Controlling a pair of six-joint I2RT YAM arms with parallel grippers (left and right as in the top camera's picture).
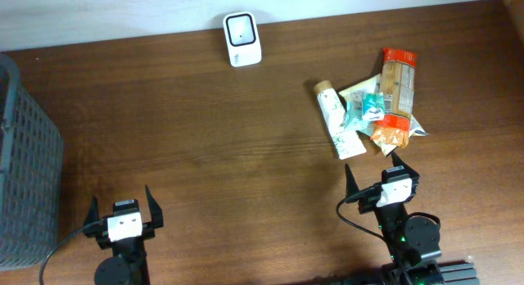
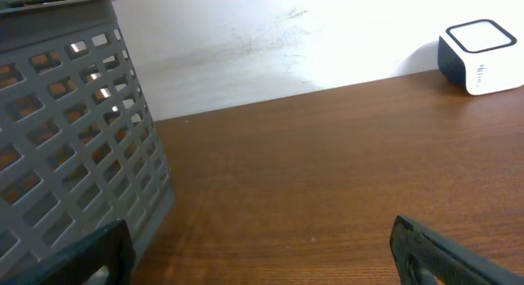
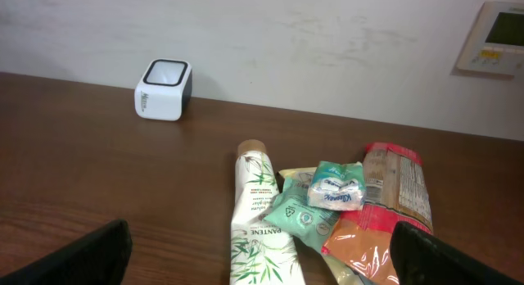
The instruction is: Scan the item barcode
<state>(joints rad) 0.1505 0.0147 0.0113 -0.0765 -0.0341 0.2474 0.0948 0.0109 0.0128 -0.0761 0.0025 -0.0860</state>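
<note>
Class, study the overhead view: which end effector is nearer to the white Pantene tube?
Right. The right end effector is open, just in front of the Pantene tube, close to its near end. The left end effector is also open, far off to the tube's left.

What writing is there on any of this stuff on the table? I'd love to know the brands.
"PANTENE": on the white tube.
Blue logo on the small tissue pack: "Kleenex".
Print on the orange packet, the white scanner and the wall panel: too small to read.
</note>
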